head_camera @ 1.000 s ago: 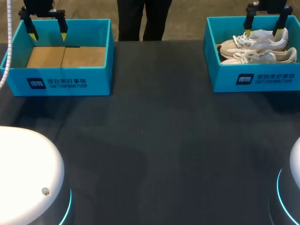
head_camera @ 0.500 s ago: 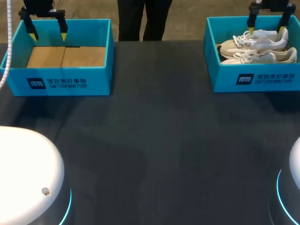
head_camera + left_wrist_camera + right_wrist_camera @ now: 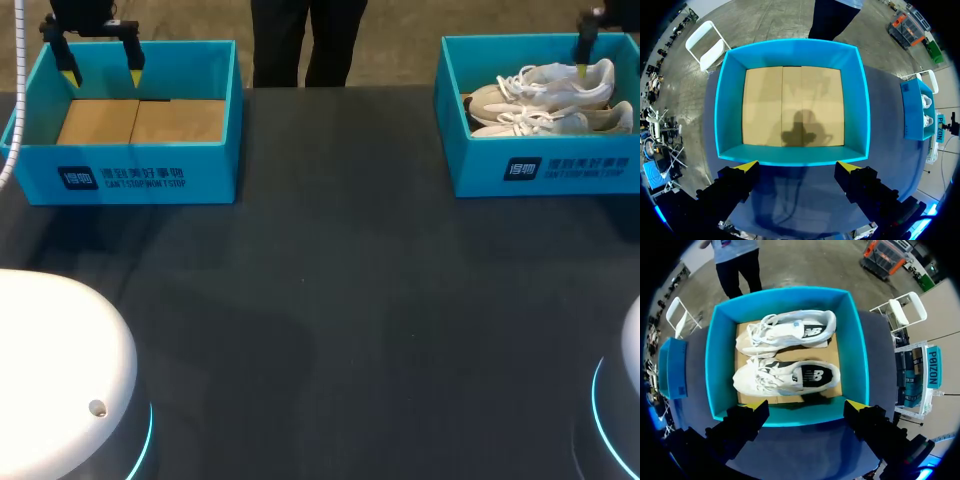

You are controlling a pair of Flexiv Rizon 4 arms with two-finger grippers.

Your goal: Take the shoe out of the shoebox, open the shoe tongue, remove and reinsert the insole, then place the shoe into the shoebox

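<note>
Right pincer [image 3: 807,407] has slid toward the frame's right edge, wide open and empty over the shoebox [image 3: 545,170] at upper right, both shoes [image 3: 560,80] inside; left pincer [image 3: 100,62] open, empty, upper left.

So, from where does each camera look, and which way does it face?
Head view: above and behind, looking down on the table; left gripper and one right finger show.
Left wrist: looks straight down into the empty shoebox; own open fingers.
Right wrist: right gripper, open, looks down on the shoes in their shoebox.
Shared: head view shows both boxes.
</note>
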